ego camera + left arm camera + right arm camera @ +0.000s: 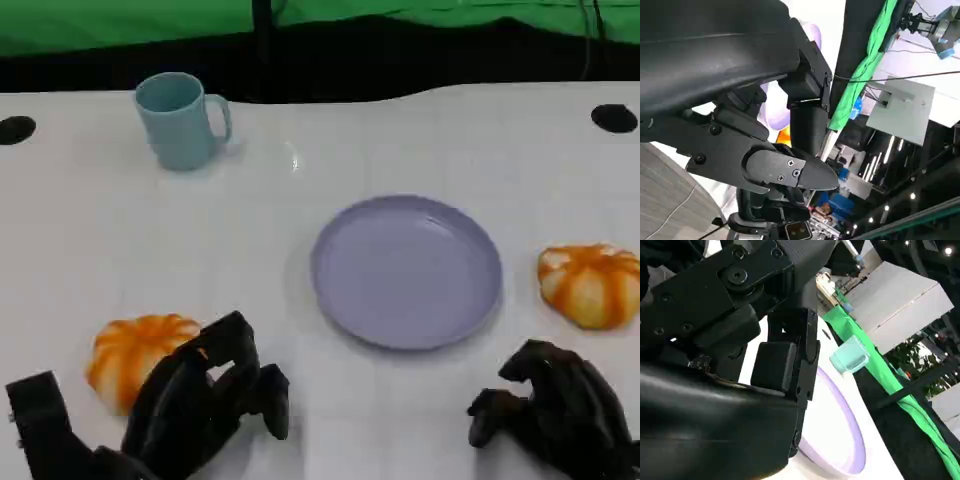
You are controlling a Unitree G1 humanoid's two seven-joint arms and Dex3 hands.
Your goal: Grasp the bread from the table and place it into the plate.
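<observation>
Black left hand (205,400) is curling loosely at lower left, holding nothing, fingers just beside one bread (135,358). Right hand (555,405) is curling empty at lower right, near second bread (592,283). Right wrist view is showing plate (840,440) and cup (850,356).

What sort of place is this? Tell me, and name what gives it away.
Probably a robot test or demo setup in a large indoor hall: a white table backed by a green screen, with ceiling lights and stacked equipment beyond.
</observation>
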